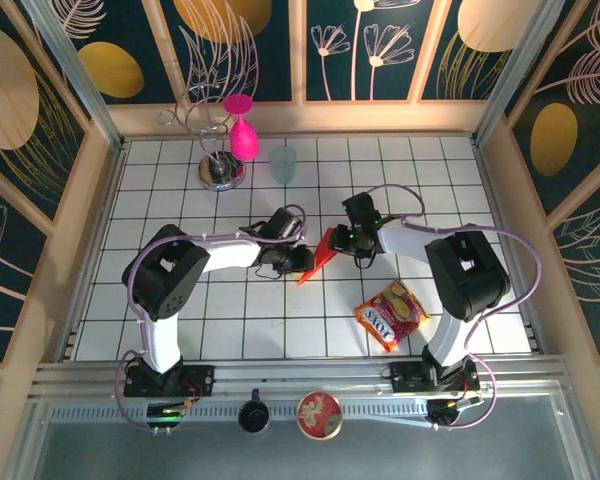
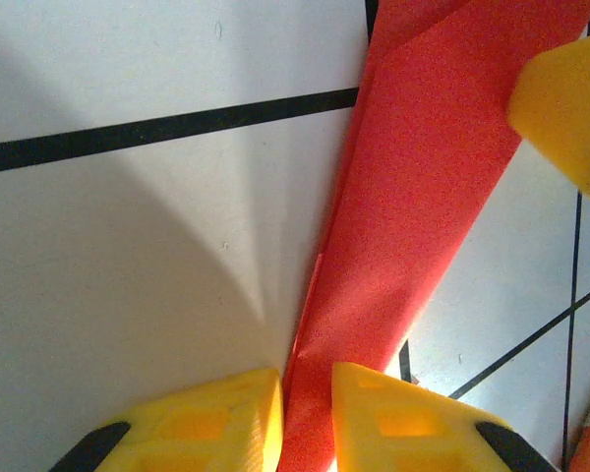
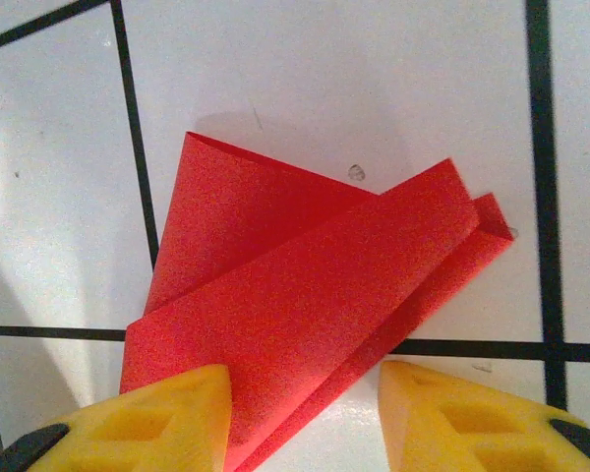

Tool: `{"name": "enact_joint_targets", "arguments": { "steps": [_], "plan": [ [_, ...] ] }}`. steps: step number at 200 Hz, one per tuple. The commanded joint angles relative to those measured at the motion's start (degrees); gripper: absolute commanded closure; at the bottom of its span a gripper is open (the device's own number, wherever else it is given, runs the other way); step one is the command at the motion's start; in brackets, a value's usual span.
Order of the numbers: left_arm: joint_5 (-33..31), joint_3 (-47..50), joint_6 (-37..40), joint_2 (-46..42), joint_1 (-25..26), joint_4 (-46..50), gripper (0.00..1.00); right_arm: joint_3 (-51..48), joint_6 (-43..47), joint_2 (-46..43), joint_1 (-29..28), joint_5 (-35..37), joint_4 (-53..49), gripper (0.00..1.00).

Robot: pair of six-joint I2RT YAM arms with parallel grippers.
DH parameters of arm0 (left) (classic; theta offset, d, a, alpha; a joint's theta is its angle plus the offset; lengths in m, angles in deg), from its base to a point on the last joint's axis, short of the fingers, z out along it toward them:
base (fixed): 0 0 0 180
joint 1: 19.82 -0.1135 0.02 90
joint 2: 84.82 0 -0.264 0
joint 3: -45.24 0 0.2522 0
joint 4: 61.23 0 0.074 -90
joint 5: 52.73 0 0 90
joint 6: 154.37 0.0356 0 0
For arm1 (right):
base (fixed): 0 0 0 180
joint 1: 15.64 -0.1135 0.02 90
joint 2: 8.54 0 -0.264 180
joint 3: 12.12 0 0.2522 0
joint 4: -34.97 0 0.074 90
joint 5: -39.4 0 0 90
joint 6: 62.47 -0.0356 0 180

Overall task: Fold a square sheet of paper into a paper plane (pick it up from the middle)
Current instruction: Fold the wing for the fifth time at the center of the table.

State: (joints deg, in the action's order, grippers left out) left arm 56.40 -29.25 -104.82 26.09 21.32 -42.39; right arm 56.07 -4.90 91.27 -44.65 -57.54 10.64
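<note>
Paper sheet (image 1: pixel 318 258), red and folded into a long narrow shape, is near the middle of the white grid table (image 1: pixel 180 320), between your two arms. Your left gripper (image 2: pixel 305 376) has its jaws narrow and stands around one end of the fold, its yellow fingers (image 2: pixel 226 418) not yet closed on it. Your right gripper (image 3: pixel 303 372) stands half wide around the other end; you can see bare table beside one finger, so it does not clamp. A snack packet (image 1: pixel 392 314) lies apart, near the right arm
</note>
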Motion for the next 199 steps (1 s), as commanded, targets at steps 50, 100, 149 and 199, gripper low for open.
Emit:
{"name": "enact_joint_targets", "arguments": {
  "steps": [50,100,149,199],
  "plan": [
    [-8.76,1.32,4.32,11.25,0.48,2.83,0.77,-4.45,-5.06,-10.68,0.06,-8.53,8.94,0.63],
    [-8.58,1.47,4.27,11.06,0.48,2.65,0.77,-1.24,-7.46,-3.96,-1.64,-13.43,12.74,0.78],
    [-8.59,1.49,4.10,10.79,0.47,2.43,0.78,0.50,-7.67,0.39,-1.75,-13.38,11.23,0.81],
    [-8.61,1.45,3.96,10.68,0.47,2.40,0.78,1.73,-7.74,2.14,-1.57,-8.14,6.11,0.81]
  ]
}}
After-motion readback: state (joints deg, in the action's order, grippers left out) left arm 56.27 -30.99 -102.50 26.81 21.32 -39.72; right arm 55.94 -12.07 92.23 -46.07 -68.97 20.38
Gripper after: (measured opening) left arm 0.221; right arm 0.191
